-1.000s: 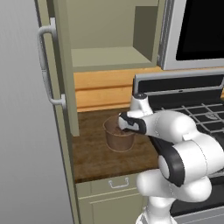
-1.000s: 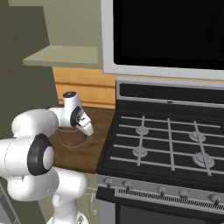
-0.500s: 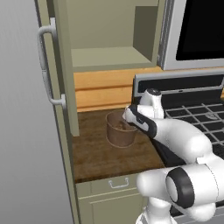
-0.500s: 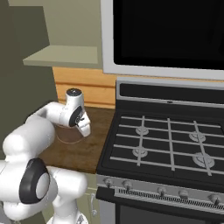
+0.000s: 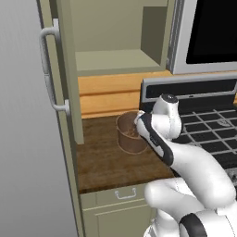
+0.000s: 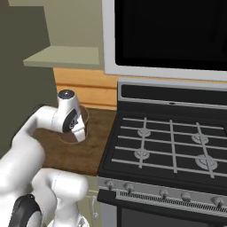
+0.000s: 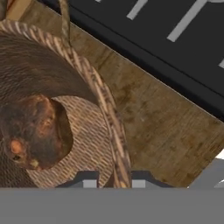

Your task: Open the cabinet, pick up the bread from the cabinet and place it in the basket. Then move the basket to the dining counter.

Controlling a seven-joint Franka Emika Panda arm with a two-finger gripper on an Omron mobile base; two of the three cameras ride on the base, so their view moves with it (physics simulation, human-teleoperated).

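Observation:
The brown woven basket (image 5: 129,135) is held just above the short wood worktop (image 5: 104,159) below the open cabinet (image 5: 115,58). Its door (image 5: 62,97) is swung out to the left. My gripper (image 5: 140,122) is shut on the basket's right rim. In the hand view the woven rim (image 7: 98,94) runs down between my gripper's (image 7: 114,178) two tips. The dark brown bread (image 7: 37,131) lies inside the basket on its bottom. From the right base view my gripper (image 6: 80,134) points down at the worktop beside the stove. The dining counter is out of view.
A black gas stove (image 6: 168,142) adjoins the worktop on the right, its edge close to the basket. A microwave (image 6: 168,35) hangs above it. The door's bar handle (image 5: 46,69) juts out at the left. An olive drawer (image 5: 122,196) sits under the worktop.
My hand, with the basket rim in it, has shifted a little up and toward the stove. The arm's elbow has swung lower and to the right.

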